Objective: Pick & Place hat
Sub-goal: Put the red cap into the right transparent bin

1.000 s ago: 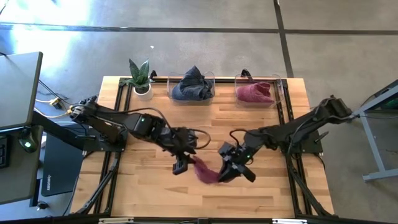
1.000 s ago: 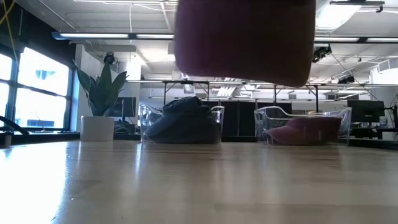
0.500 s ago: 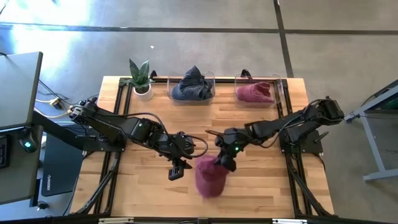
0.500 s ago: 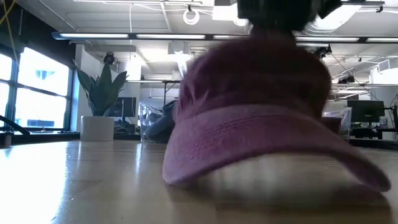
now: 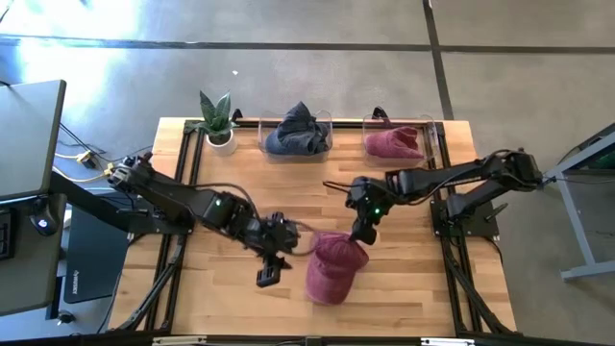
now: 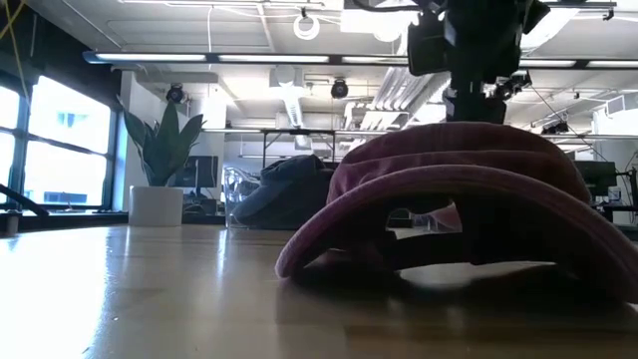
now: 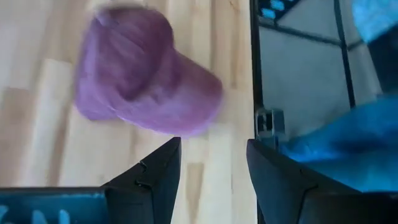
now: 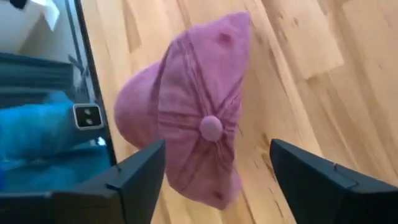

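Maroon hat [image 5: 333,268] crown-up on tabletop [image 5: 404,279] near front edge, unheld. Right end effector [image 5: 362,234] just above crown, fingers apart; left end effector [image 5: 271,267] beside, fingers apart. Probably soft, light, collapsible; best pinched at crown fabric or brim.

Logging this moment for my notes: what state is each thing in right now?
Hat: lying on the table, crown up, not held.
Left gripper: open, beside the hat.
Right gripper: open, above the hat's back edge.
Left bin: holds dark cloth.
Right bin: holds a pink hat.
Plant: upright in its pot.
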